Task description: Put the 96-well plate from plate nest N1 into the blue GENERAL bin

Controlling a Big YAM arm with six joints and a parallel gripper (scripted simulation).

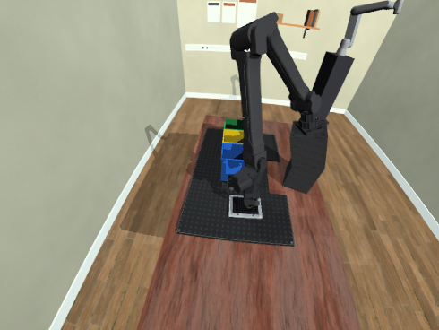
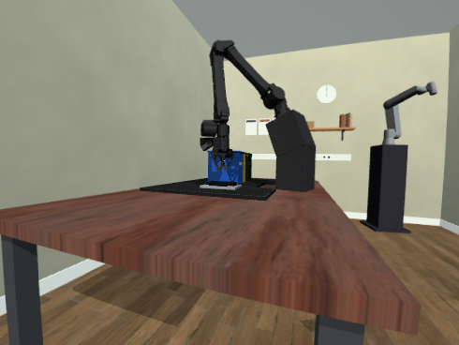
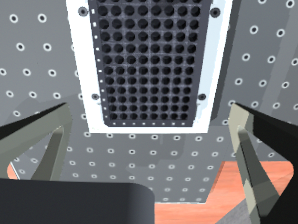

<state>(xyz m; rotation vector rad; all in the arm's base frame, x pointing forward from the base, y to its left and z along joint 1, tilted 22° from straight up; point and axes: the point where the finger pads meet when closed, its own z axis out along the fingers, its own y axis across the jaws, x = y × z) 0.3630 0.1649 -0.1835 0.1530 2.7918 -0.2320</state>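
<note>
Dark grey and rectangular, the 96-well plate (image 3: 148, 50) shows a regular grid of round wells and sits squarely in the white frame of the plate nest N1 (image 3: 73, 63); one plate and one nest are counted. The nest lies on a black perforated mat (image 1: 202, 220), close to the mat's front edge, on the half of the wooden table (image 2: 225, 239) nearest the robot base.

The gripper (image 2: 223, 162) hangs directly above the plate with its jaws spread to their full width and nothing between them; in the wrist view both fingers stand outside the nest's long sides, not touching it.

Three bins stand in a row just behind the nest: the blue GENERAL bin (image 1: 231, 158) nearest it, then a yellow bin (image 1: 233, 134), then a green bin (image 1: 233, 123). All are upright.

Bare mat surrounds the nest at front and on both sides; the blue bin's wall stands beyond a strip of mat at the rear.
</note>
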